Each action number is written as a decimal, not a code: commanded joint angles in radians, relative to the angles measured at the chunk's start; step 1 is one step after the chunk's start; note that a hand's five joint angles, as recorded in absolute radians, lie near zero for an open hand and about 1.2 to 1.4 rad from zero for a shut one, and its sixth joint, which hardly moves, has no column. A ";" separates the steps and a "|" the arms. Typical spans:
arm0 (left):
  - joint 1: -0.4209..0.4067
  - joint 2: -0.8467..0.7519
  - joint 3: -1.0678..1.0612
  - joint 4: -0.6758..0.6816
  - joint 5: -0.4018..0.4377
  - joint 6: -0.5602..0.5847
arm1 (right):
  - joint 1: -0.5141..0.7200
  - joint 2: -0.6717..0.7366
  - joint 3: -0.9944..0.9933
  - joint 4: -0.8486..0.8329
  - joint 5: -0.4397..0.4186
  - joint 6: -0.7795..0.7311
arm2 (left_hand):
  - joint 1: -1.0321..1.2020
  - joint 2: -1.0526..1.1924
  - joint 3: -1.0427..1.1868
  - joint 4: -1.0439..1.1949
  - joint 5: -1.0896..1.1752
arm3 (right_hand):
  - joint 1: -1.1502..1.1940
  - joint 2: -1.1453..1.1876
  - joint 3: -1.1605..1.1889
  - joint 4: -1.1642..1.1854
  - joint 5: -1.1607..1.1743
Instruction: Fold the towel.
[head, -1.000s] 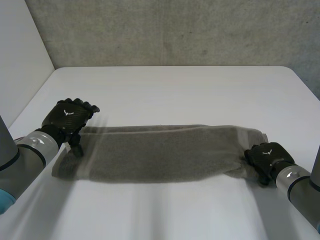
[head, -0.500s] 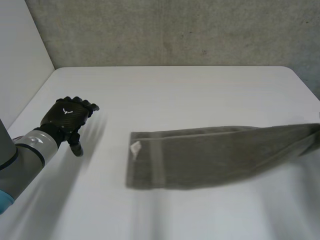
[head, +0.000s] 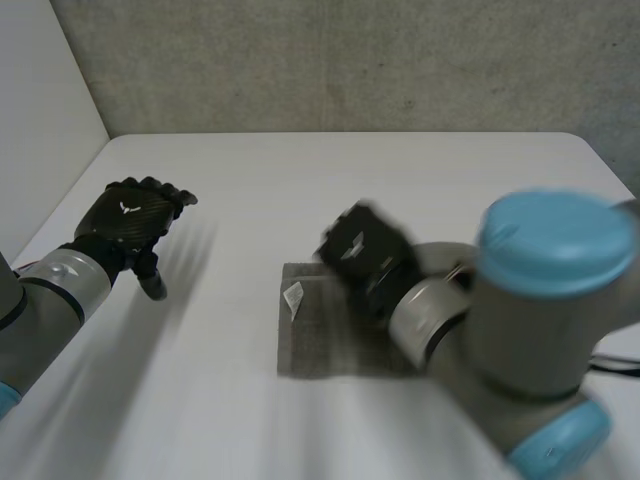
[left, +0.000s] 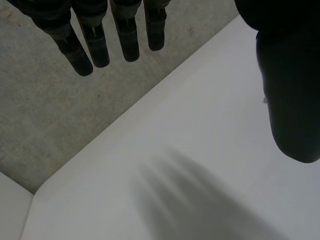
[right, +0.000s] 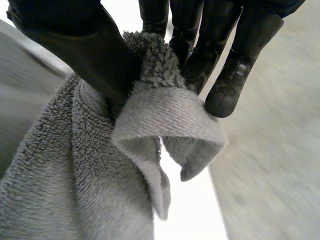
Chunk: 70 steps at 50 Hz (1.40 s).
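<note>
Head view first: a grey towel (head: 320, 335) flat on the white table (head: 300, 170), near the middle, with a little white tag (head: 293, 297) at its left end. Just over the towel's far edge, the right hand (head: 362, 250), with the big right arm (head: 530, 300) covering the rest of the cloth. Well off to the side, the left hand (head: 133, 222), up above the table and touching nothing. Left wrist view next: fingers (left: 100, 42) straight and spread, thumb (left: 287, 100) out wide, nothing held between them, bare table under the palm and a grey wall (left: 60, 115) past the table's edge. Right wrist view last: thumb and fingers pinching a bunched end of the towel, with the hem (right: 170, 120) curled over below the fingertips and the rest of the cloth hanging down from the pinch. Looks like the fold-in-half step, about midway: one end picked up and held above the other part, not yet laid down. Next, most likely: bring the pinched end down by the tag end, line up the edges, then let go softly. Best to keep the pinch tight until then, or risk a crooked, lumpy fold. After that, maybe a pat with the free left hand to make it flat.
</note>
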<state>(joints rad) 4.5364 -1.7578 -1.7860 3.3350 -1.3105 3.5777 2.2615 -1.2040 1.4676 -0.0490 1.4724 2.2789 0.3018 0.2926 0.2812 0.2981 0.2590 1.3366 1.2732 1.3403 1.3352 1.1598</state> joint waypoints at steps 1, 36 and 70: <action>-0.031 0.006 0.007 -0.002 0.001 -0.004 | 0.142 0.130 0.039 0.008 0.002 -0.016 | -0.088 -0.079 -0.068 -0.085 -0.220 | -0.521 -0.457 -0.524 -0.519 -0.518; -0.600 -0.379 0.480 -0.066 -0.105 -0.301 | -0.364 -0.209 0.450 -0.086 -0.063 0.269 | -0.068 -0.059 -0.047 -0.064 -0.200 | -1.162 -1.099 -1.166 -1.161 -1.160; -0.537 -0.459 0.447 -0.095 -0.541 -0.358 | -0.382 -0.068 0.497 -0.204 -0.058 0.280 | -0.047 -0.038 -0.027 -0.043 -0.179 | -0.562 -0.498 -0.565 -0.560 -0.559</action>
<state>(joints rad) 3.9711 -2.2908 -1.2193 3.1992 -1.8410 3.2187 1.8780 -1.2918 1.9653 -0.2350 1.4077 2.5531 0.3019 0.2902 0.2800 0.2982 0.2798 0.7212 0.7228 0.7204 0.7192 0.5438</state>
